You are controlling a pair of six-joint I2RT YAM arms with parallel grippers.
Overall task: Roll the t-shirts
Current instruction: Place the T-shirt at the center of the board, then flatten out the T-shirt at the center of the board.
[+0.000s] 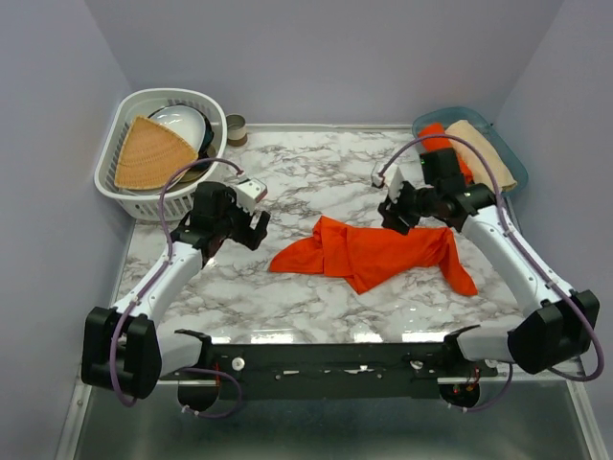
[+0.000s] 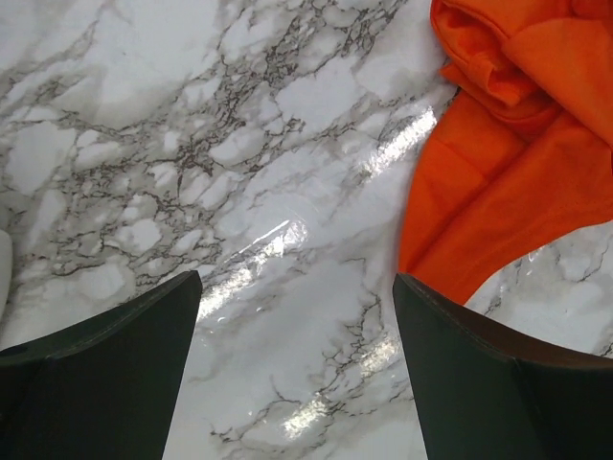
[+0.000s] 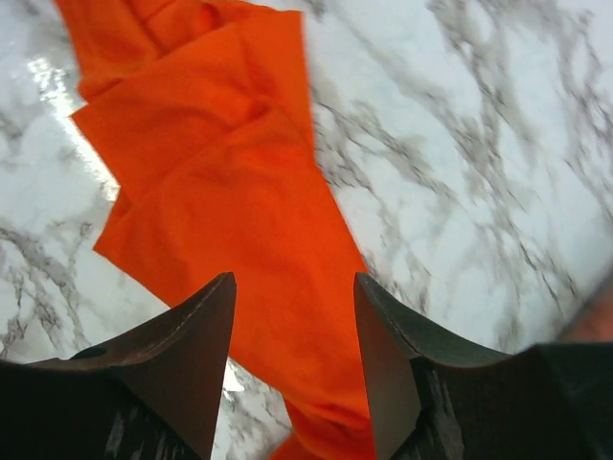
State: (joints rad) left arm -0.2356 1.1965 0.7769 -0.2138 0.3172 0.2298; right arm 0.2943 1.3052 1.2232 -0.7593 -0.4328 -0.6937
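Marble tabletop (image 1: 316,163), grey walls, and one orange t-shirt (image 1: 374,251) lies crumpled mid-table, not yet flattened or rolled. The left gripper (image 2: 297,283) hovers just left of the shirt's edge, jaws apart, holding nothing. The right gripper (image 3: 295,278) hangs over the shirt's back edge, jaws spread too, empty.

The risk, I reckon: a pinch on bunched folds catches several layers, and the cloth drags into a worse heap. Behind the shirt to the right, a teal bin (image 1: 455,113) holds another orange shirt (image 1: 433,134) and a beige shirt (image 1: 484,149). Far left of it sits a white basket (image 1: 110,174) with a woven fan (image 1: 148,155). Neither looks to obstruct the arms.
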